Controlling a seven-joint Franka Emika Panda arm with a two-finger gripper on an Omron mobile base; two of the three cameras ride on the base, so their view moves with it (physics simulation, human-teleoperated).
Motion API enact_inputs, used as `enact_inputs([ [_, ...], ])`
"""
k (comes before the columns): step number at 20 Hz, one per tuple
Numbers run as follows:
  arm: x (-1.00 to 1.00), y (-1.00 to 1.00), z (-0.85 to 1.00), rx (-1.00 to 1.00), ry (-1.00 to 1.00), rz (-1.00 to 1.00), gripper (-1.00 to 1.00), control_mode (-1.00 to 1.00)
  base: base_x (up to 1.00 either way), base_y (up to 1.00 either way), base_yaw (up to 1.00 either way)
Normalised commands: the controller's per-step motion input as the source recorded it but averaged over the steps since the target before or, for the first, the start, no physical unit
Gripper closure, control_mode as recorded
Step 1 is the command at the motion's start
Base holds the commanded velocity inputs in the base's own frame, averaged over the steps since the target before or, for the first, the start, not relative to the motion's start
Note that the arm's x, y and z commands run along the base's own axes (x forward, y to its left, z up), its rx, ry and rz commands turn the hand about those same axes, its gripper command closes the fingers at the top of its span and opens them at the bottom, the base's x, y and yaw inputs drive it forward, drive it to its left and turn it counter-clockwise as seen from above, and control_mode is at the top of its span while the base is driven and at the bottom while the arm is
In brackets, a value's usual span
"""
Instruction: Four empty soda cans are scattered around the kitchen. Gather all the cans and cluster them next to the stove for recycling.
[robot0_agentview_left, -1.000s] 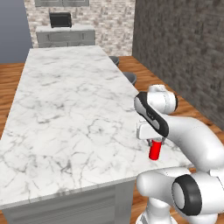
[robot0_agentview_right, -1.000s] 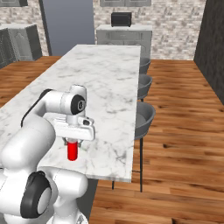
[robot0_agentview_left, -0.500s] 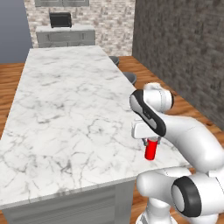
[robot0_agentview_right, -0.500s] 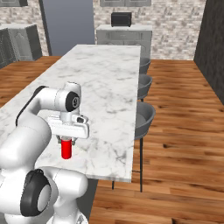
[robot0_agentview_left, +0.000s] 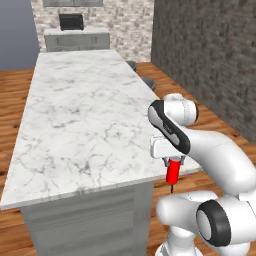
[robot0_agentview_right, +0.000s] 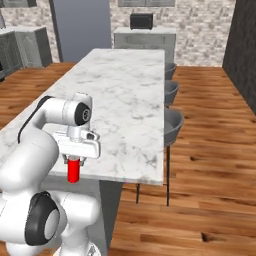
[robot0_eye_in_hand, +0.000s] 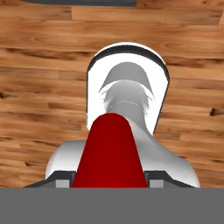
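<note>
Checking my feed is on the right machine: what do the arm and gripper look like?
A glossy white arm of rounded segments with black bands and dark grey joint caps. A thin black trim edge runs along its upper link in the right base view. The gripper is a boxy white block with small dark fingers.

One red soda can (robot0_agentview_left: 172, 170) (seen lengthwise in the hand view (robot0_eye_in_hand: 111, 151)), one marble-topped island counter (robot0_agentview_left: 85, 115), and one black microwave (robot0_agentview_right: 141, 21) on one grey back cabinet (robot0_agentview_right: 145, 39). Three grey stools (robot0_agentview_right: 173, 127) stand in a row along the island's right side. One gripper (robot0_agentview_right: 74, 161) is present.
</note>
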Motion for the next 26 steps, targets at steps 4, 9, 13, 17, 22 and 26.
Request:
enact_inputs([
  [4,0.0,0.0,0.0,0.0,0.0,0.0,1.0,1.0,-0.56,1.0,0.02],
  [9,0.0,0.0,0.0,0.0,0.0,0.0,1.0,1.0,-0.36,1.0,0.06],
  [13,0.0,0.0,0.0,0.0,0.0,0.0,1.0,1.0,-0.25,1.0,0.07],
  [17,0.0,0.0,0.0,0.0,0.0,0.0,1.0,1.0,-0.28,1.0,0.09],
  [22,0.0,0.0,0.0,0.0,0.0,0.0,1.0,1.0,-0.16,1.0,0.05],
  [26,0.0,0.0,0.0,0.0,0.0,0.0,1.0,1.0,-0.05,1.0,0.0],
])
